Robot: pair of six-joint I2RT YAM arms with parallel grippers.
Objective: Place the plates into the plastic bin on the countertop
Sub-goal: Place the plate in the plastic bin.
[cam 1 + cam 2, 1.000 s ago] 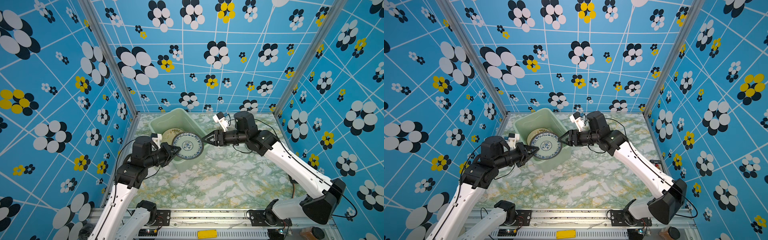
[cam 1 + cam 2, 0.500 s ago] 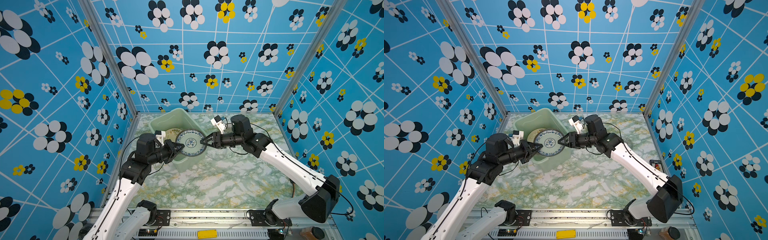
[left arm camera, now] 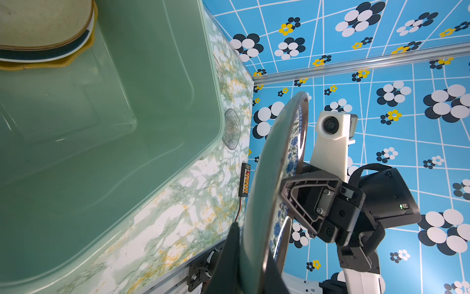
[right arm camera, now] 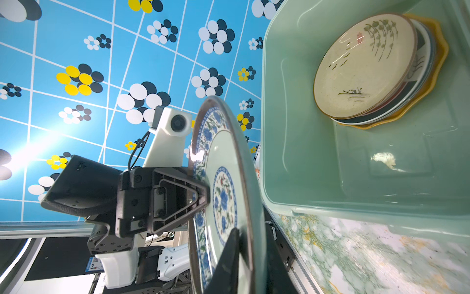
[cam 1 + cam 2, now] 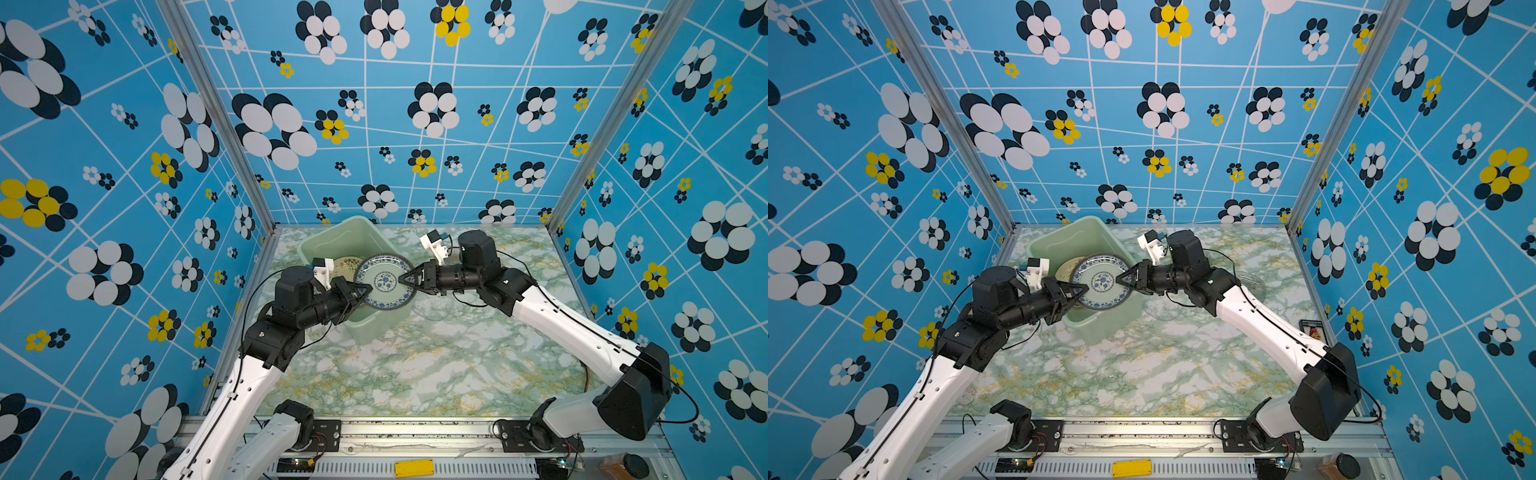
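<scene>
Left claw (image 5: 365,289) is clamped on the blue-patterned plate (image 5: 384,282) at its 8 o'clock rim; right claw (image 5: 405,279) pinches the 3 o'clock rim. The plate hangs over the near end of the plastic bin (image 5: 332,239), which sits at 11 o'clock on the worktop (image 5: 415,365). Stacked plates (image 4: 363,68) lie inside; a clear glass plate (image 3: 231,132) rests just beside the bin.

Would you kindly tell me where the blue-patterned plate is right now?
In both top views, the blue-patterned plate is held above the near end of the plastic bin, between the left gripper and right gripper, near the stacked plates.
</scene>
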